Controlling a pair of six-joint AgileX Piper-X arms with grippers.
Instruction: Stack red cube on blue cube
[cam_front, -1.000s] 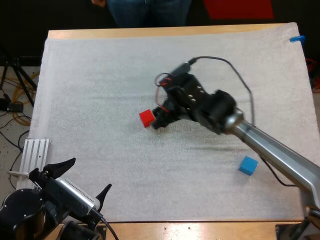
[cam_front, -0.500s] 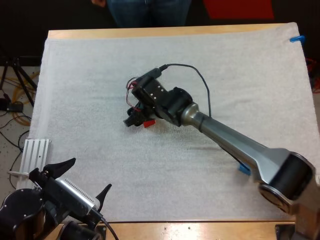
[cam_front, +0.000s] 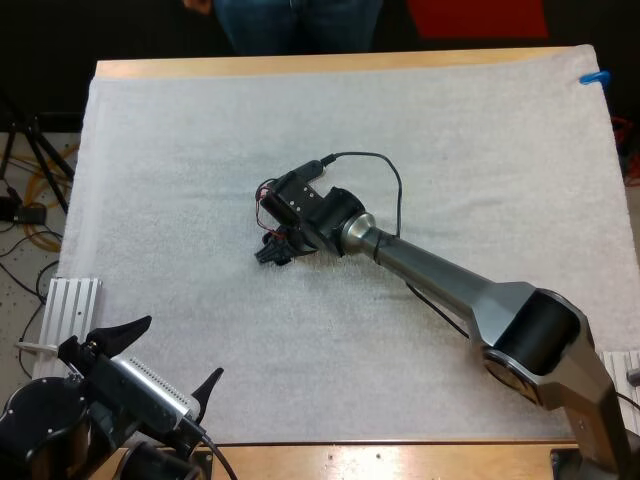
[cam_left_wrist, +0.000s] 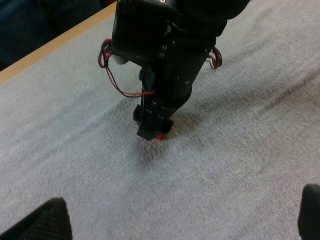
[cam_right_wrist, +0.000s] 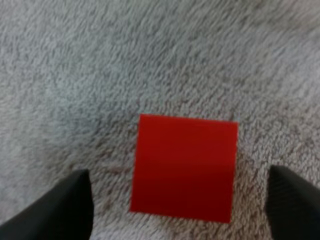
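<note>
Red cube (cam_left_wrist: 159, 136) mostly covered
From the left wrist view, the right gripper (cam_left_wrist: 153, 131) covers all but a sliver of it; a person's legs (cam_front: 295, 24) are cropped.

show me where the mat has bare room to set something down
Bare: the far strip of the mat, between the right arm and the mat's far edge; the left side, between the right pincer and the mat's left edge. Crowded: mid-mat, where that open pincer straddles the red cube, and along the arm's diagonal to the near right.
</note>
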